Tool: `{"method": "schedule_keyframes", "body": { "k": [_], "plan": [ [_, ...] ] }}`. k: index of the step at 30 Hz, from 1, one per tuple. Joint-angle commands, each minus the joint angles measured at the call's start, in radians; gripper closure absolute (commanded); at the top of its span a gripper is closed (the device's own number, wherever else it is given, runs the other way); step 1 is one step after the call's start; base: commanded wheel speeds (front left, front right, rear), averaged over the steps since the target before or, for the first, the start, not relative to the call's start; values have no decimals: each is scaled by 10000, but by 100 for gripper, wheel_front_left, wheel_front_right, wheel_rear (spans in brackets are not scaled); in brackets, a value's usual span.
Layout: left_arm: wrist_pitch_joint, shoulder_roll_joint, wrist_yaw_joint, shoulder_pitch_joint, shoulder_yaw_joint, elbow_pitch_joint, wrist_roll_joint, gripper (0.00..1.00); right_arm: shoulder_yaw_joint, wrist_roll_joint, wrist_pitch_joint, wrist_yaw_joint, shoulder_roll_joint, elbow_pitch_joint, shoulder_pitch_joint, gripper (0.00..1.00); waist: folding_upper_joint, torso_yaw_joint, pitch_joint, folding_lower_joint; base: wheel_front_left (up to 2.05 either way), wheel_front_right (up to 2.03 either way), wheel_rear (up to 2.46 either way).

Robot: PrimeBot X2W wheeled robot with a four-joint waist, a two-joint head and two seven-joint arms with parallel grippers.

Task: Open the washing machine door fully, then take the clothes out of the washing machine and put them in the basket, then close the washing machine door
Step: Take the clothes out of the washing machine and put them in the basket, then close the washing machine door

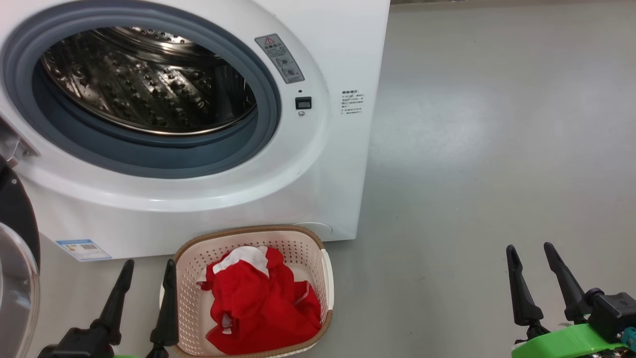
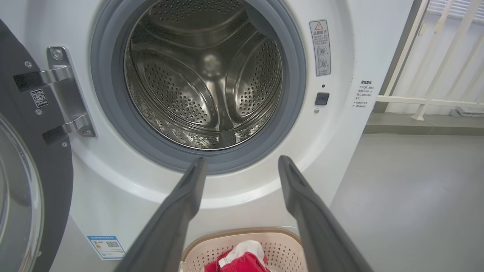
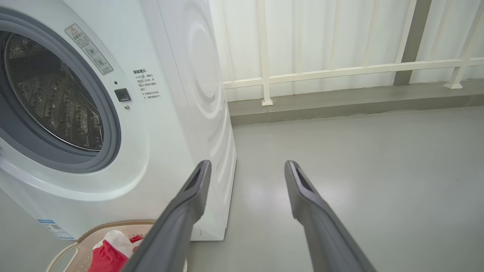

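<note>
**Left of the washing machine (image 1: 308, 164): door wide open, only the closing left**

Hung on a steel hinge (image 2: 66, 90) at the left flank of the machine's front: the washing machine door (image 2: 49, 166), swung fully out, inner face and bulging glass turned toward the cameras. Judged rigid and fairly heavy, pivoting on that hinge alone. Glossy black rim probably slick under hard fingers; glass bowl best left untouched. No need to pinch. Better to lay a finger flat against the rim at the edge farthest from the hinge, sweep it round toward the small black latch socket (image 1: 303, 103) on the right of the opening, and finish with a firm press until caught.

Inside the machine, behind the grey gasket (image 1: 271, 107): a bare steel drum (image 2: 204, 75), no fabric seen. Just in front of the machine's base: the basket (image 1: 189, 293), with the clothes (image 1: 258, 298) heaped in it, red with white trim, soft and limp.

Nearer than the basket, in front of the machine: left gripper (image 1: 149, 271), fingers spread wide, grasping nothing, close to the basket's left side and nearest the door. Well off to the right of the machine, over bare grey floor (image 1: 497, 124): right gripper (image 1: 529, 251), likewise spread and empty. Beyond the machine's right side, a pale railing (image 3: 340, 71).
</note>
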Motion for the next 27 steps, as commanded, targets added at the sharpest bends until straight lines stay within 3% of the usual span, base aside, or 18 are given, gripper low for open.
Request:
{"method": "schedule_keyframes", "body": {
  "k": [1, 16, 27],
  "plan": [
    [-19, 65, -56, 18, 351, -281, 105, 0, 163, -18, -63, 63, -77, -284, 17, 0, 0, 8, 5, 0, 0, 0, 0],
    [-19, 63, -52, 4, 316, -338, 137, 0, 123, -44, -63, 63, -68, -326, 46, 0, 0, 51, 13, 0, -10, 10, 0],
    [-19, 63, 14, 44, 306, -461, 211, 0, 89, -46, -63, 63, -60, -328, 66, 0, 0, 44, 22, 0, -122, 122, 0]
  ]
}}
